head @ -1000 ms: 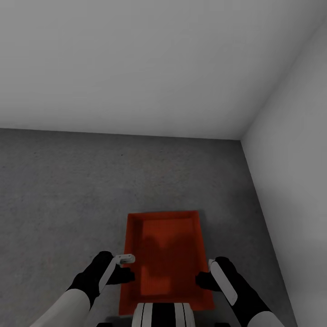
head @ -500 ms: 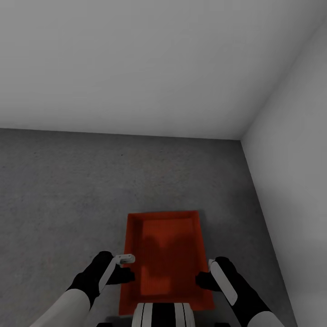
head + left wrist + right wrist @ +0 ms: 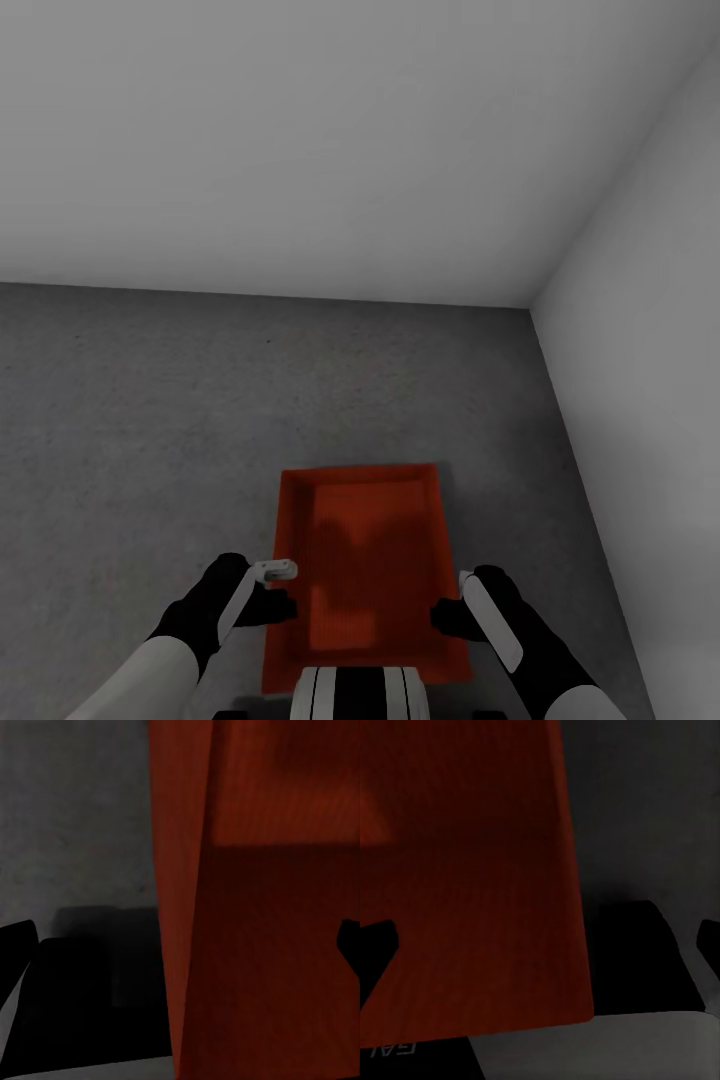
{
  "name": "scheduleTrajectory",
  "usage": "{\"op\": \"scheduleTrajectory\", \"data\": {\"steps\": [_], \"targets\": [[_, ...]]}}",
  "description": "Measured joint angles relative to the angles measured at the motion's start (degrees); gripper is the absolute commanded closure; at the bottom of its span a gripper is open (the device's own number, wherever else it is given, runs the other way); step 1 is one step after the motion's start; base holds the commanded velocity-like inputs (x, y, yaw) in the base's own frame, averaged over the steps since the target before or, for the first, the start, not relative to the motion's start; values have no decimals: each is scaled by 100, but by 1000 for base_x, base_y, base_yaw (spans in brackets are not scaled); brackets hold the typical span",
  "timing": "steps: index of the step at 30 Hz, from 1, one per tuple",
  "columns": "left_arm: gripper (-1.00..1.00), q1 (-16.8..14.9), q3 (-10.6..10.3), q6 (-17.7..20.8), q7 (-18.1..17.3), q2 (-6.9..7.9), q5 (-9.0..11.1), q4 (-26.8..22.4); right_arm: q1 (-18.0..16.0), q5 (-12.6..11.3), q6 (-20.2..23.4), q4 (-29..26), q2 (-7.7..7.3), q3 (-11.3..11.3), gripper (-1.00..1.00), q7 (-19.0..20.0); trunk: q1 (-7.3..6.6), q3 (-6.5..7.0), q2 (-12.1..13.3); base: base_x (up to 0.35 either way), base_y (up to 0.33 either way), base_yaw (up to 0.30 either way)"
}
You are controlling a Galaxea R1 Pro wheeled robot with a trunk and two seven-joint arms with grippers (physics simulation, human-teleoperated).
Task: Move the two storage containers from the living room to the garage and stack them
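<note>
I see the bin (image 3: 370, 570) on the floor (image 3: 150, 420), right between my grippers, long side pointing away. My left gripper (image 3: 278, 603) and right gripper (image 3: 445, 618) are open astride its side walls.

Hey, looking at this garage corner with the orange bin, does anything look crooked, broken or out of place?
Nothing stands out. The orange-red container looks intact and roughly square to the wall, over the grey concrete floor, with the left gripper and right gripper at its two long sides. It rests on the floor.
</note>
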Motion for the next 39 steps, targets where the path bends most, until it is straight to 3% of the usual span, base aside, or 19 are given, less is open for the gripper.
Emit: {"op": "scheduleTrajectory", "data": {"steps": [39], "targets": [[-100,0,8,0,7,9,0,0,0,-3,0,-1,7,8,-100,0,0,0,0,0,0,0]]}}
